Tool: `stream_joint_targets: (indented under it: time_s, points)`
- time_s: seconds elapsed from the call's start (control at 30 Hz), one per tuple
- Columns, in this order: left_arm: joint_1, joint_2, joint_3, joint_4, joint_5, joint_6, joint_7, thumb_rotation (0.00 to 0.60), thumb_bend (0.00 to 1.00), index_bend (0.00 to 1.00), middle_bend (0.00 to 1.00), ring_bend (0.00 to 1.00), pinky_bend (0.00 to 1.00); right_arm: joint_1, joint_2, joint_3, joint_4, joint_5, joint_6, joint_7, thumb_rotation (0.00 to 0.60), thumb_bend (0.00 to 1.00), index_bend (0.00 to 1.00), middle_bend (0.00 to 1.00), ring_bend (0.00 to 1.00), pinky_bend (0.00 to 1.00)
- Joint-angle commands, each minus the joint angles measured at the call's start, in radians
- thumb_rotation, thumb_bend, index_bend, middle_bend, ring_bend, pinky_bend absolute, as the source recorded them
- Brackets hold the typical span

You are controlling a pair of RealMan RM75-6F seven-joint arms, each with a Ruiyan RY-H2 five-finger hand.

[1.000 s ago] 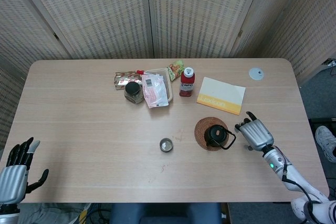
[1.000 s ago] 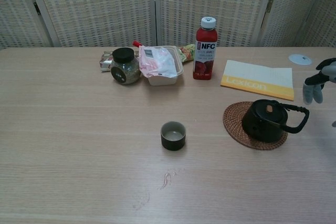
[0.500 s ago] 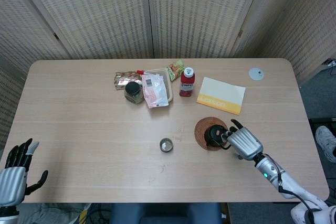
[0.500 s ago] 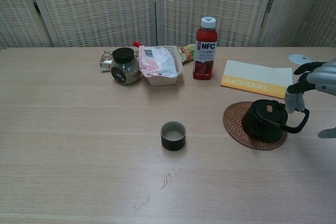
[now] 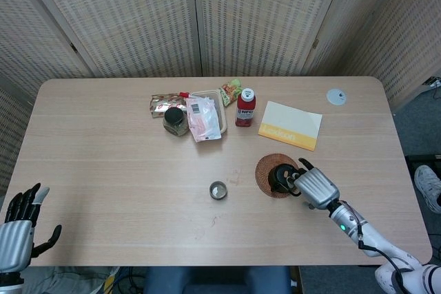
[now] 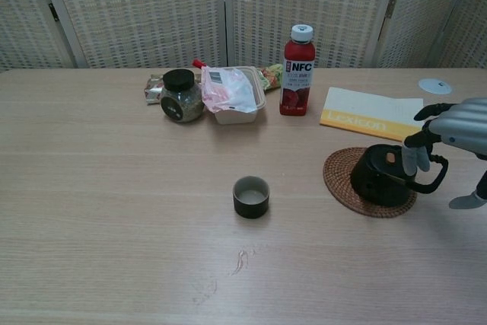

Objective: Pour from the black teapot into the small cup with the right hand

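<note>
The black teapot (image 6: 383,178) is seen upright on a round woven trivet (image 6: 342,180) toward the right side of the table (image 5: 103,170), nearer the front edge than the back; its looped handle (image 6: 435,175) is turned toward the right edge; the small cup (image 6: 251,196) is placed apart from it to the left, near the middle of the table, upright and dark-walled. The right hand (image 6: 449,129) is held over the teapot's handle, fingers spread and drooping, with fingertips (image 6: 412,160) at the handle's top; a closed grip is not shown, and whether the handle is actually touched cannot be told. The left hand (image 5: 19,222) is seen off the front left corner, fingers apart and nothing held. Along the back of the table are set a red NFC juice bottle (image 6: 298,71), a shallow tray holding a pink packet (image 6: 230,89), a dark-lidded jar (image 6: 181,96) and snack packets; a yellow-edged Lexicon booklet (image 6: 373,114) lies just behind the trivet; a small white disc (image 6: 434,86) lies near the back right corner.
</note>
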Motion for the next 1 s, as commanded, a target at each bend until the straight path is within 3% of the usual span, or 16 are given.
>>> stream_joint_targets:
  time_s: [0.03,0.63,1.0]
  points:
    - [0.000,-0.001,0.000,-0.001,-0.001,-0.001,0.001,0.600,0.34,0.00,0.00,0.00,0.00,-0.001,-0.003,-0.003,0.005,-0.001,-0.002,0.005,0.600,0.01,0.42,0.46,0.35,0.11]
    - [0.001,-0.004,0.001,0.002,0.002,-0.005,0.001,0.600,0.34,0.00,0.00,0.00,0.00,-0.006,-0.008,-0.005,0.011,0.001,-0.007,-0.002,0.600,0.00,0.42,0.47,0.36,0.10]
    - [0.004,-0.004,0.003,0.007,0.001,-0.007,-0.015,0.600,0.34,0.00,0.00,0.00,0.00,-0.007,-0.003,-0.001,-0.004,0.017,-0.016,-0.019,0.594,0.00,0.44,0.48,0.36,0.02]
